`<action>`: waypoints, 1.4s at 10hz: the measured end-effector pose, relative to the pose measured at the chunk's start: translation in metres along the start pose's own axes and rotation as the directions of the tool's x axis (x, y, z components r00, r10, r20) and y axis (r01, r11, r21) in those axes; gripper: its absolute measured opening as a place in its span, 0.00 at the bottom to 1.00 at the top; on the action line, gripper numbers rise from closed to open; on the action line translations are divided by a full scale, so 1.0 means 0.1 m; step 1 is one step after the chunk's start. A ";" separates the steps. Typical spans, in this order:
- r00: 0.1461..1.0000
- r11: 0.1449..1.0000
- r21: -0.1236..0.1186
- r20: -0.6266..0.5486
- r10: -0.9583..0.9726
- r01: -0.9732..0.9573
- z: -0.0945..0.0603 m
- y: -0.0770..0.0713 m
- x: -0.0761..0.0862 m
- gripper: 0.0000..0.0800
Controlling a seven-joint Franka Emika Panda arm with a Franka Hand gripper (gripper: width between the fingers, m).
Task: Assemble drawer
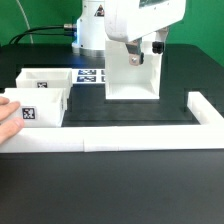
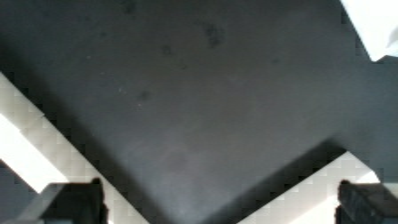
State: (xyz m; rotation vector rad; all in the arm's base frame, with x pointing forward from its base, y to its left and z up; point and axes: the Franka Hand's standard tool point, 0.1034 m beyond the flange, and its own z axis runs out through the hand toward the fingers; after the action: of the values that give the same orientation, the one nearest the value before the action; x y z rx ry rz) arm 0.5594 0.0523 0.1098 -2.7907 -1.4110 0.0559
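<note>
The large white drawer case (image 1: 130, 80) stands upright in the middle of the black table. Two small open-top white trays with square tags sit at the exterior view's left, one behind (image 1: 45, 78) and one in front (image 1: 38, 106). My gripper (image 1: 145, 52) hangs in front of the case. In the wrist view the gripper (image 2: 217, 206) is open and empty, with its dark fingertips (image 2: 71, 205) far apart over dark table. White edges run diagonally on both sides (image 2: 36, 135); I cannot tell which part they belong to.
A long low white border rail (image 1: 120, 140) runs along the front and up the exterior view's right side. The marker board (image 1: 90, 75) lies behind the case's left side. A human hand (image 1: 8, 122) rests by the front tray at the left edge.
</note>
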 end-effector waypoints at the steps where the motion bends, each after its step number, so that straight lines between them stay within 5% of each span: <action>1: 1.000 1.000 0.000 0.000 0.000 0.000 0.00 0.00 0.00 0.81; 14: 1.000 1.000 0.000 0.000 0.000 0.000 0.00 0.00 0.00 0.81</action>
State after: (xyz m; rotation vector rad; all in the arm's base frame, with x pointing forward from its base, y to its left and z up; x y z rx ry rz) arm 0.5593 0.0523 0.1096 -2.7905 -1.4110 0.0563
